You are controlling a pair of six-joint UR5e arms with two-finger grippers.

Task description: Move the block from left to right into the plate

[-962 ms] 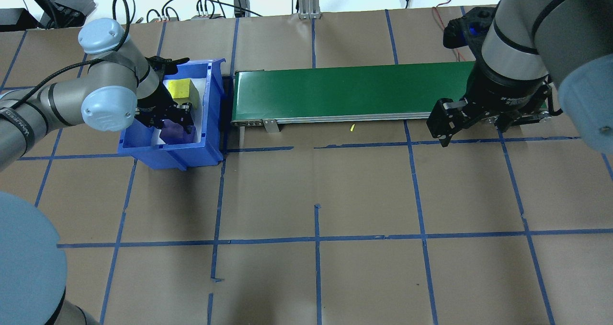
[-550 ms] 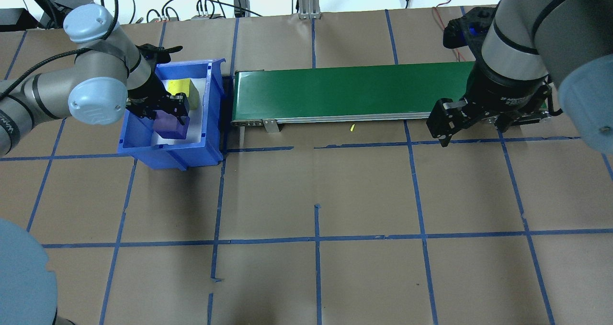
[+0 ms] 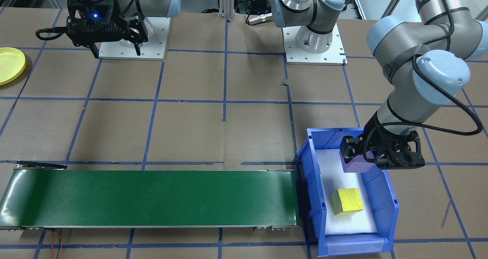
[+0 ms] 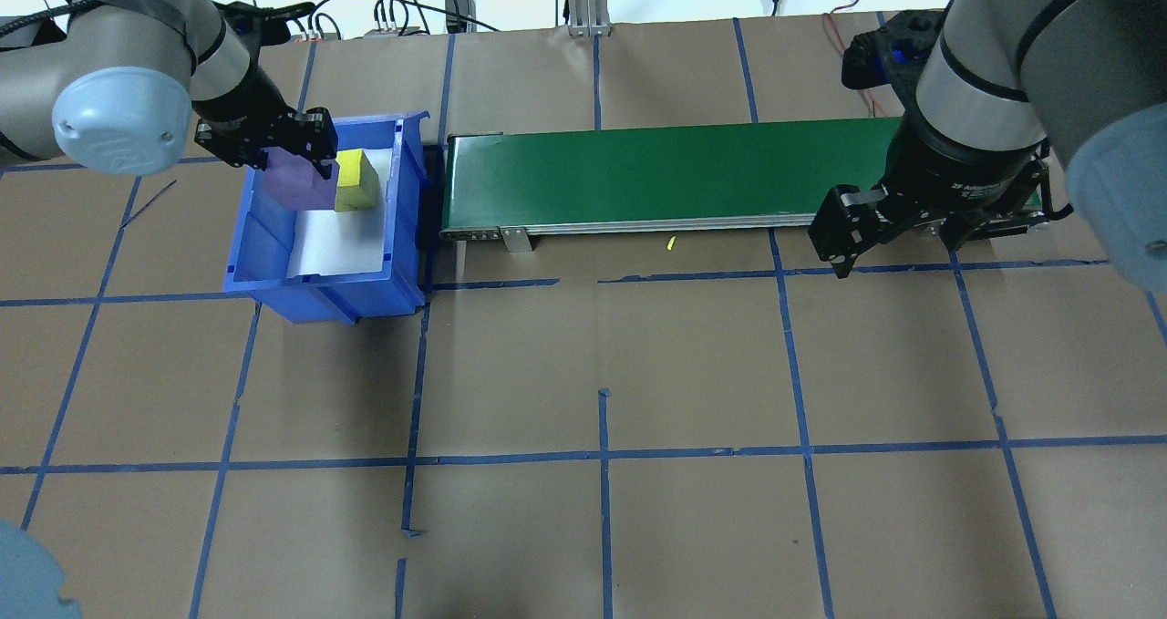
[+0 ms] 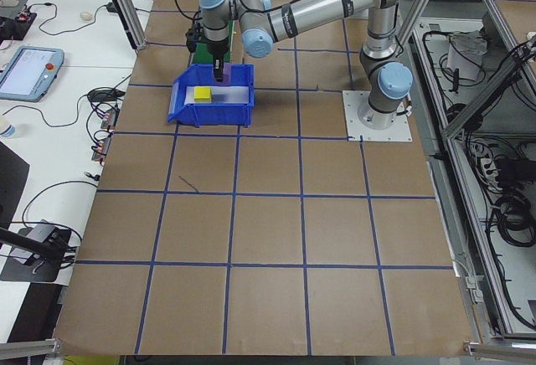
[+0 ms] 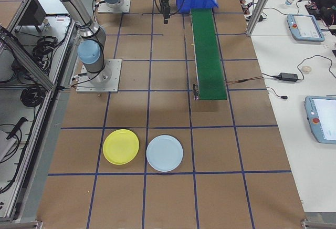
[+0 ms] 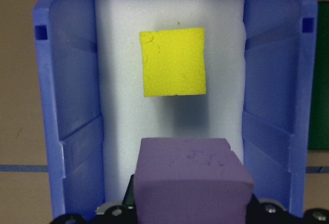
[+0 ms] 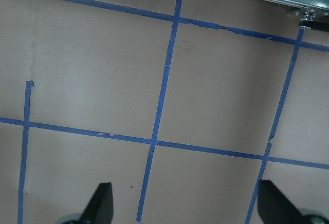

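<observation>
A purple block [image 4: 296,186] hangs above the blue bin [image 4: 328,295], with my left gripper [image 4: 294,168] shut on it. The left wrist view shows the purple block [image 7: 193,183] between the fingers, over the bin's white foam floor. A yellow block [image 4: 354,181] still lies in the bin. At the conveyor's right end, my right gripper [image 4: 898,236] stands open and empty over bare table paper. The yellow plate [image 6: 121,146] lies on the table far to the robot's right, also at the edge of the front view as the plate [image 3: 7,64].
A green conveyor belt [image 4: 666,172] runs from the bin toward the right arm. A light blue plate [image 6: 164,153] lies beside the yellow one. Brown paper with blue tape lines covers the table.
My left gripper has risen from the bin's floor with the purple block in it and shifted toward the bin's far left corner. The right arm has stayed put.
</observation>
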